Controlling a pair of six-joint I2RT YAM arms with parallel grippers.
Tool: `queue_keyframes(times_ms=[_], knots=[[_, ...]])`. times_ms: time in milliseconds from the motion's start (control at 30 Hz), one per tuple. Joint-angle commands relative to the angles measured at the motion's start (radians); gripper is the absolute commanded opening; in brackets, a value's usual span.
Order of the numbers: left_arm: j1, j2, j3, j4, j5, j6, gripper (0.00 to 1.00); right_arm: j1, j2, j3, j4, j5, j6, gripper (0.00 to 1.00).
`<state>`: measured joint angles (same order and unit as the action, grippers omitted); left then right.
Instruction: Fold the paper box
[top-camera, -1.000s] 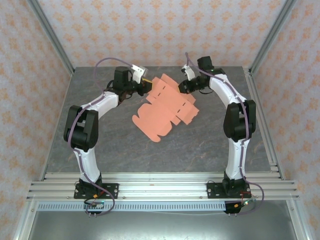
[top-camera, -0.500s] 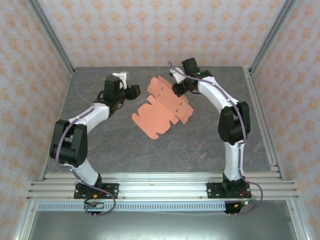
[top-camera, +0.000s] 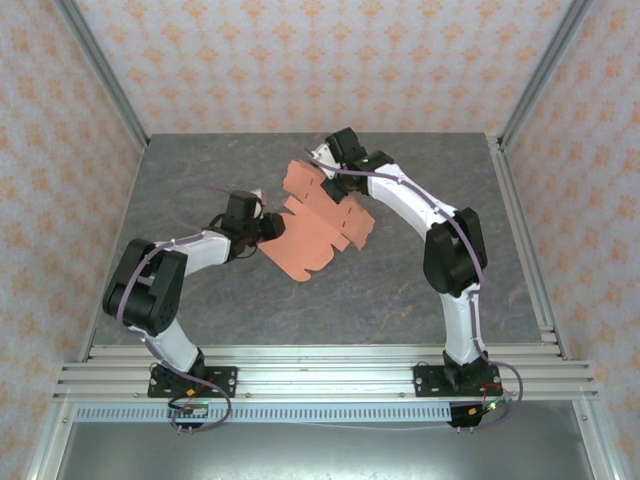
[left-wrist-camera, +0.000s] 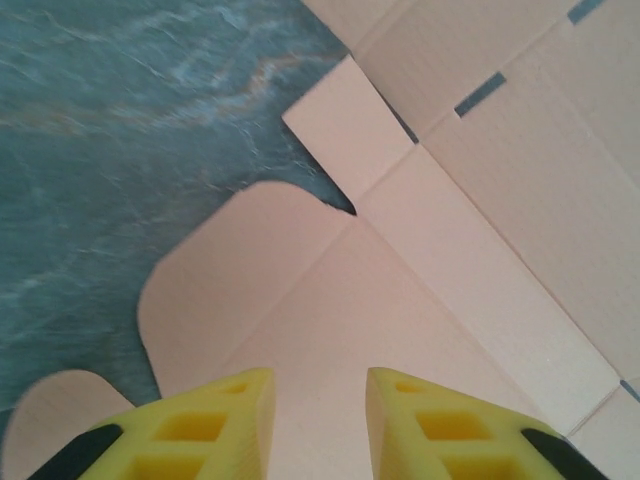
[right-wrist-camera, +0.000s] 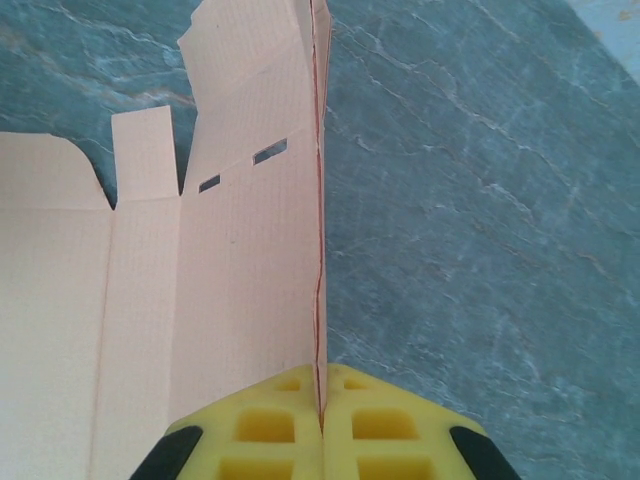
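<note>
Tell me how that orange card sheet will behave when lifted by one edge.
The paper box probably flexes rather than lifts stiffly: it is thin, creased card. It likely hinges at creases: the edge pinched in the right gripper stands up while the rest lies flat. Being light, it may slide on the smooth table.

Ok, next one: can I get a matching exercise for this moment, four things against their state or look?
Things:
1. left gripper
2. right gripper
3. paper box
4. table

States:
A. grey, marbled surface
B. shut on an upright part of the box
C. salmon-orange sheet, unfolded, mostly lying flat
D. jaws apart, over a flat part of the box

Pairs: 1-D, 2-B, 3-C, 4-A
</note>
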<state>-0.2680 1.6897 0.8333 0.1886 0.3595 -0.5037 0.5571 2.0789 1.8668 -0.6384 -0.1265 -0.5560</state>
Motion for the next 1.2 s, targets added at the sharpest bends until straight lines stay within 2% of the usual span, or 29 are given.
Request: queue_keyframes(times_ms=[0, 167, 333, 533, 733, 967, 1067, 1167], knots=[[-0.019, 0.042, -0.016, 0.083, -0.009, -0.076, 0.26, 0.014, -0.042, -0.002, 0.012, 0.111, -0.041, 0.06], [-0.103, 0.096, 0.013, 0.115, -0.06, -0.119, 0.2, 0.018, -0.064, -0.001, 0.052, 0.124, -0.076, 0.07], [-0.169, 0.153, 0.047, 0.144, -0.127, -0.181, 0.12, 0.034, -0.08, -0.009, 0.062, 0.074, -0.066, 0.07], [-0.184, 0.248, 0.067, 0.219, -0.161, -0.277, 0.04, 0.049, -0.092, -0.097, 0.109, 0.048, -0.041, 0.08], [-0.193, 0.292, 0.089, 0.296, -0.147, -0.331, 0.03, 0.07, -0.131, -0.205, 0.192, 0.065, -0.042, 0.1], [-0.197, 0.172, 0.033, 0.252, -0.185, -0.303, 0.03, 0.07, -0.079, -0.218, 0.249, 0.154, -0.064, 0.07], [-0.197, 0.093, -0.012, 0.232, -0.198, -0.294, 0.04, 0.069, -0.07, -0.216, 0.263, 0.129, -0.067, 0.06], [-0.197, -0.021, -0.047, 0.172, -0.237, -0.253, 0.11, 0.067, -0.071, -0.219, 0.275, 0.074, -0.08, 0.05]])
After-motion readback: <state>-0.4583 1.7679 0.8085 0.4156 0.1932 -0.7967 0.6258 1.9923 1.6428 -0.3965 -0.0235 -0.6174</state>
